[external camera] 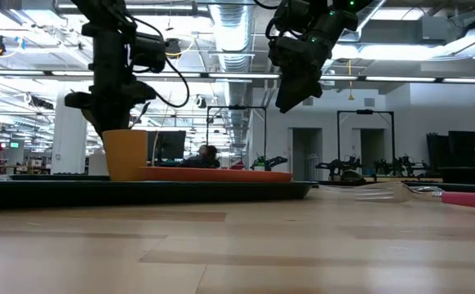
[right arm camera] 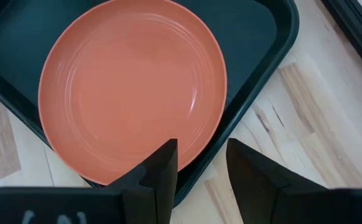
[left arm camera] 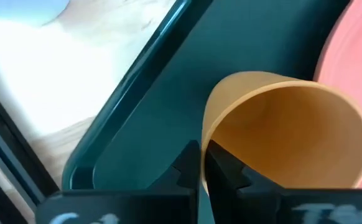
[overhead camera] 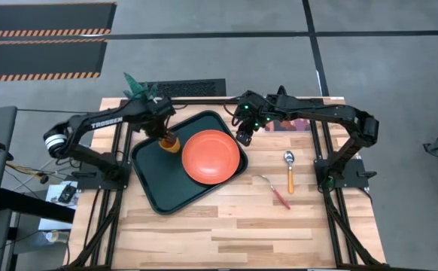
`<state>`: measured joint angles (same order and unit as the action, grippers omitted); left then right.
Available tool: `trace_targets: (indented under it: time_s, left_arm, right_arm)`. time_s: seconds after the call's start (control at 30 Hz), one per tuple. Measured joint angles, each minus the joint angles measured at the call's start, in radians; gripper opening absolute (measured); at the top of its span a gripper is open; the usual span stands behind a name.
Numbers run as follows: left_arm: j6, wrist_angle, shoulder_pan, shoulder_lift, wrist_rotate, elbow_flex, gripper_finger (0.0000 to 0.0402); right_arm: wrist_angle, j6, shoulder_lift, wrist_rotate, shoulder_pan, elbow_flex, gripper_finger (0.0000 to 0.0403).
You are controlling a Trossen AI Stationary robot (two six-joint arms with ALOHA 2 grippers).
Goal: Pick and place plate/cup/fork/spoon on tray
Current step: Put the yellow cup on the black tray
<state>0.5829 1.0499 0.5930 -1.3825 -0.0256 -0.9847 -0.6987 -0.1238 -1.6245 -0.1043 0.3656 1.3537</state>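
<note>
The dark green tray (overhead camera: pixel 159 177) lies left of the table's centre. The orange-red plate (overhead camera: pixel 211 156) lies flat in its right half. My left gripper (overhead camera: pixel 165 135) is shut on the orange-yellow cup (overhead camera: pixel 171 144) over the tray's far part; the cup stands upright in the low view (external camera: pixel 126 153). My right gripper (overhead camera: pixel 243 136) is open and empty, high above the plate's far right edge and the tray rim (right arm camera: pixel 255 87). The spoon (overhead camera: pixel 290 169) and the red-handled fork (overhead camera: pixel 276 193) lie on the wood right of the tray. My left gripper pinches the cup's wall at its rim (left arm camera: pixel 204 127), one finger inside the cup and one outside. The fingers come from above, pointing down. The cup is upright with its base at the level of the tray's rim; whether it rests on the tray floor I cannot tell.
A green plant (overhead camera: pixel 138 86) stands at the table's far left corner. A reddish picture card (overhead camera: pixel 298 123) lies under the right arm. Bare wood (overhead camera: pixel 226 233) stretches along the near edge.
</note>
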Motion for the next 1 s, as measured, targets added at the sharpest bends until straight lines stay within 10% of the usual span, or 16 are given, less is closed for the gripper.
trace_targets:
  time_s: [0.23, 0.67, 1.0]
  left_arm:
    - [-0.02, 0.005, 0.0, -0.02, -0.019, -0.05, 0.0021]
    - [-0.029, 0.0, 0.0, -0.014, 0.027, -0.071, 0.0182]
    - [0.019, 0.038, 0.003, 0.144, 0.056, -0.166, 0.0206]
  right_arm:
    - [0.0, -0.007, 0.0, 0.0, 0.0, 0.0, 0.0161]
    - [0.086, -0.011, 0.0, 0.0, 0.001, -0.001, 0.0161]
    - [0.374, -0.066, -0.001, -0.002, -0.016, 0.004, 0.0199]
